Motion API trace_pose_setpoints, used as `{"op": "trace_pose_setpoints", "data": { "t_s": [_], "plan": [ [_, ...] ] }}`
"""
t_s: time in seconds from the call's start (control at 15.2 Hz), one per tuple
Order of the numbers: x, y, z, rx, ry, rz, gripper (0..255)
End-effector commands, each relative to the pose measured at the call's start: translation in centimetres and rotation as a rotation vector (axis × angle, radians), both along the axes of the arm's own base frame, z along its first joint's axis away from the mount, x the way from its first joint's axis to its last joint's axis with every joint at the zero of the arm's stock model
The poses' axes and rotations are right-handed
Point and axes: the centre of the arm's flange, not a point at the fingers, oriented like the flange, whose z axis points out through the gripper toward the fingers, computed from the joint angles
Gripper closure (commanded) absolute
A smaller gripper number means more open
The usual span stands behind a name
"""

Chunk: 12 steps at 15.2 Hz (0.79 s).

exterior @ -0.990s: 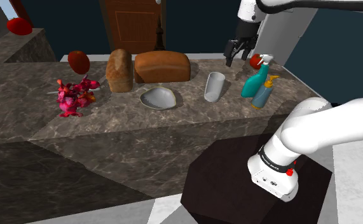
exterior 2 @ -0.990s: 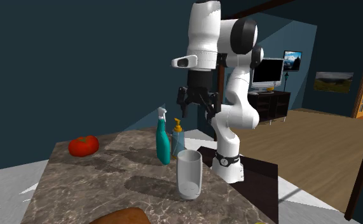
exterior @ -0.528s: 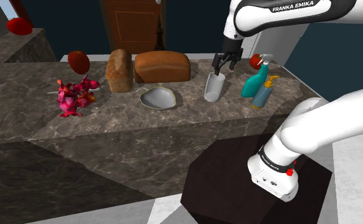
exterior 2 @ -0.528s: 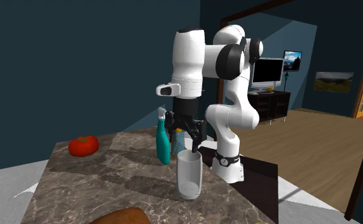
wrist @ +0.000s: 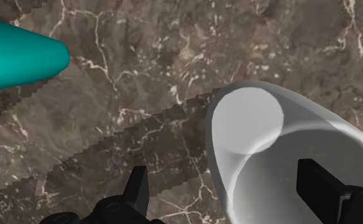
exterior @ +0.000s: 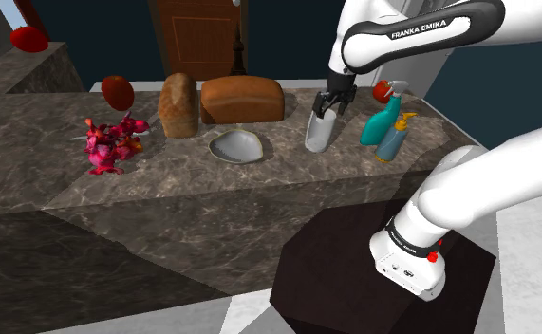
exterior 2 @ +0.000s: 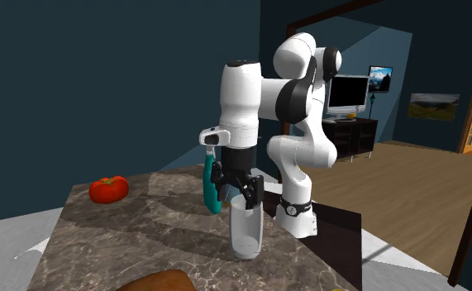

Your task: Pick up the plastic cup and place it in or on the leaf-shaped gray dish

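My jaws stood apart astride one wall of the cup (wrist: pixel 281 153) (light, thin, likely slippery); I judged a gentle rim pinch best, the dish (exterior: pixel 235 146) at its nine o'clock, shoulder view.

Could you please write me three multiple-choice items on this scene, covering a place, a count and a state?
1. In the shoulder view, where is the dish?
A. Right of the cup
B. Inside the cup
C. Left of the cup

2. How many bottles stand near the cup?
A. One
B. Two
C. Four

3. What is the gripper doing?
A. Open at the cup's rim
B. Shut on the cup
C. Shut on nothing, far from the cup

Answers:
1 C: the dish lies apart from the cup, on the shoulder view's left of it.
2 B: a teal spray bottle and a blue pump bottle stand together.
3 A: in the wrist view the fingers stand apart, one outside the cup and one over its mouth.
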Motion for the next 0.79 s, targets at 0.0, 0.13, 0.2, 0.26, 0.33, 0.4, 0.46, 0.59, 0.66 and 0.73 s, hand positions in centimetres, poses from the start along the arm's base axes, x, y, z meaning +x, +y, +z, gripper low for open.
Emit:
{"op": "trace_pose_setpoints", "data": {
  "t_s": [0.0,0.13,0.2,0.26,0.33,0.4,0.46,0.59,0.66,0.73],
  "plan": [
    [0.00,-0.05,-0.41,0.000,0.000,0.000,0],
    [0.00,-0.05,-0.41,0.000,0.000,0.000,0],
    [0.01,-0.05,-0.41,0.000,0.000,0.000,0],
    [0.01,-0.05,-0.41,0.000,0.000,0.000,0],
    [0.01,-0.05,-0.41,0.000,0.000,0.000,0],
    [0.01,-0.05,-0.41,0.000,0.000,0.000,0],
    [0.01,-0.05,-0.41,0.000,0.000,0.000,0],
    [0.01,-0.05,-0.41,0.000,0.000,0.000,255],
    [0.00,-0.05,-0.41,0.000,0.000,0.000,255],
    [0.00,-0.05,-0.41,0.000,0.000,0.000,255]
  ]
}}
